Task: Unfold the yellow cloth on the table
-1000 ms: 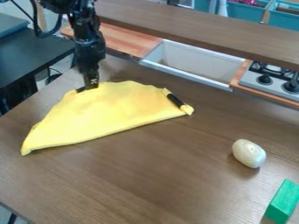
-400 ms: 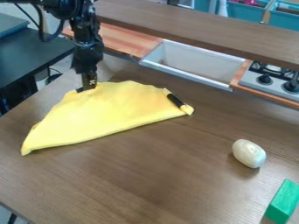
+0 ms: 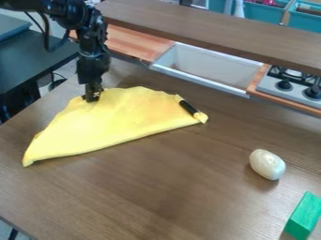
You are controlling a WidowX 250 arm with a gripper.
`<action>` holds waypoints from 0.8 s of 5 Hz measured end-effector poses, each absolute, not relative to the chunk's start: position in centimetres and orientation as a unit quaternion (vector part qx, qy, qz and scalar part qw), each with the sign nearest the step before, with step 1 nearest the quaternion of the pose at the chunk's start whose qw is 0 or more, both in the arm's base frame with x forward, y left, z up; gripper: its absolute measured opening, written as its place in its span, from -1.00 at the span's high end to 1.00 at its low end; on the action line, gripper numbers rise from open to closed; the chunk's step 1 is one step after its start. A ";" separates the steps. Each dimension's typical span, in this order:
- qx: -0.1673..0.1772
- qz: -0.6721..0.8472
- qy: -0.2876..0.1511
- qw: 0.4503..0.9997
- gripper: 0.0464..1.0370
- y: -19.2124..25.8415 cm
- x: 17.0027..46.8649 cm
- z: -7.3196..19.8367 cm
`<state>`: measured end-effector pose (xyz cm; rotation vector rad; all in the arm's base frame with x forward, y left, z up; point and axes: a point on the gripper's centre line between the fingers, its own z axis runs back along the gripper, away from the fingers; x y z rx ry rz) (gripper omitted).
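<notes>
1. Jaws point down at the upper-left edge of the yellow cloth (image 3: 113, 122), seemingly right at the fabric; from where I'm standing I can't tell whether they're spread, pressed together or pinching it. The black gripper (image 3: 92, 96) hides that bit of edge.
2. Since a moment ago, they've dipped a little lower in my view and sit further over the cloth's edge. The cloth's outline hasn't visibly changed, and neither the pale oval nor the green block has shifted. To my eye, that means the work on the cloth is at the stage of making contact, with no new fold or drag to show for it.
3. Spreading out from the jaws toward me, the cloth makes a lopsided half-moon: a scalloped, bumpy upper edge, a long, nearly straight lower one. It looks soft and fairly thick, lightly rumpled, with a pointed corner on the near left.
4. At its other end, across the cloth from the jaws, a short black strip (image 3: 188, 107) lies by the small turned-up corner.
5. Well apart from the jaws, over on the near right, sits a smooth, slightly glossy, pale oval object (image 3: 267, 164). Farther off still is a green rectangular block (image 3: 304, 215), flat-sided and crisp-edged.
6. Beneath it all runs the brown wood-grain table (image 3: 156, 187). Past the jaws, across the far side, are a pale sink basin (image 3: 201, 63) and a toy stove (image 3: 298, 90) with round black knobs.
</notes>
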<state>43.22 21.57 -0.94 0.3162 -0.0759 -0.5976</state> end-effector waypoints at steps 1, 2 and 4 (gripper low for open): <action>0.159 -0.293 -0.034 0.942 -0.93 21.7 43.2 -1.0; 0.154 -0.298 -0.030 0.942 -0.88 21.6 43.0 -1.4; 0.148 -0.304 -0.029 0.941 0.28 21.4 43.1 -1.7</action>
